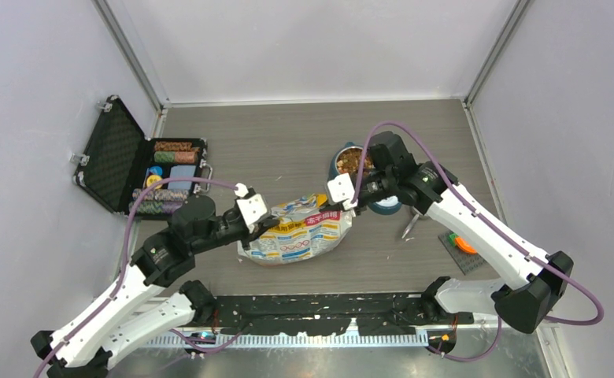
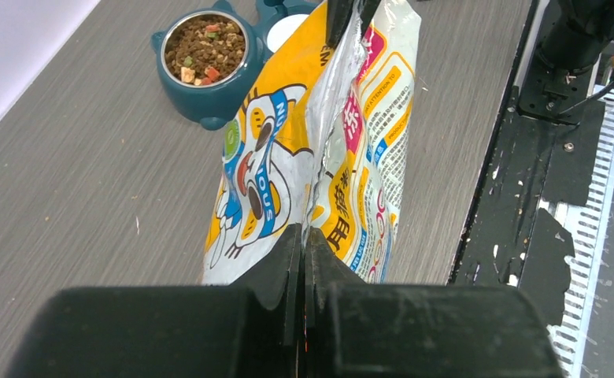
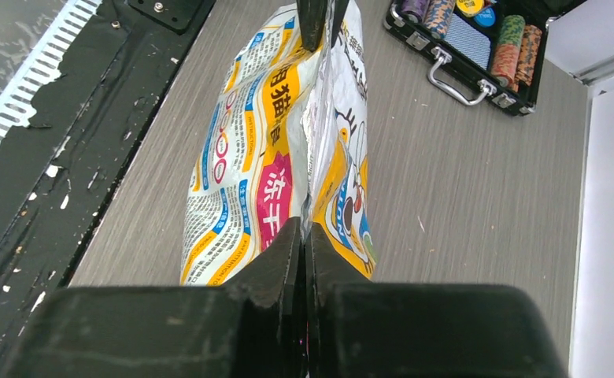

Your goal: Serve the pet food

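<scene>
Kibble (image 2: pixel 204 49) is seen heaped in the teal bowl (image 2: pixel 209 106), just beyond the bag (image 2: pixel 276 157). The bag's top seam is pinched at opposite ends by the left gripper (image 2: pixel 302 236) and the right gripper (image 3: pixel 304 232), both clamped on it, probably so the mouth is held taut.

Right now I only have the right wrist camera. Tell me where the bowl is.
Observer: The bowl sits on the table just past the bag's right end, partly under the right arm, close to the right gripper.
Operator: Report what's in it.
Observer: It is already full of brown kibble with a few coloured bits.
Operator: Name anything loose near that arm.
Observer: A thin metal utensil lies on the table just right of the bowl, with nothing holding it.
</scene>
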Action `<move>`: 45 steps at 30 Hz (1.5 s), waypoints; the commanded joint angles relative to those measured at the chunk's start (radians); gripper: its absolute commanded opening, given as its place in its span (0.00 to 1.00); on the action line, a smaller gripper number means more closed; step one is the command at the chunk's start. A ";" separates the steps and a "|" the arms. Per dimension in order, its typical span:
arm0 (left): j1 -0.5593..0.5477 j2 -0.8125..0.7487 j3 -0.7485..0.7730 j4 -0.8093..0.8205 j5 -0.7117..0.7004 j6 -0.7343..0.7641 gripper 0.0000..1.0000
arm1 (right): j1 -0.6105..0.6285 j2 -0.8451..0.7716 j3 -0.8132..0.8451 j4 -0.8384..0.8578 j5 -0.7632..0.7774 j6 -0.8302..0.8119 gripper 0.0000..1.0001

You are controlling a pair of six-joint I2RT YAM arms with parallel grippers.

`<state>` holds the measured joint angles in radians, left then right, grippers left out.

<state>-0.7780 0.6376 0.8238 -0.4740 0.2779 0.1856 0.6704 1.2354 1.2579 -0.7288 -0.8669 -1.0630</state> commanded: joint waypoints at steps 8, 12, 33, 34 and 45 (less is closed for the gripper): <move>0.009 -0.004 0.057 0.074 0.062 -0.045 0.88 | -0.004 0.000 0.103 0.101 0.019 0.341 0.05; 0.000 0.123 0.141 0.041 0.084 -0.038 0.97 | -0.002 0.010 0.114 0.101 0.022 0.382 0.05; -0.114 0.447 0.337 0.025 0.051 0.109 0.00 | -0.001 0.003 0.107 0.123 0.038 0.452 0.05; -0.114 0.439 0.331 0.016 0.003 0.110 0.00 | -0.001 0.000 0.105 0.125 0.050 0.452 0.05; -0.114 0.323 0.216 -0.098 -0.287 -0.026 0.00 | -0.038 -0.032 0.076 0.174 0.104 0.463 0.05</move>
<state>-0.9211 1.0325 1.0836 -0.4236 0.1593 0.2050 0.6712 1.2701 1.2964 -0.6407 -0.7712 -0.5991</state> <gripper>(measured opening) 0.020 0.081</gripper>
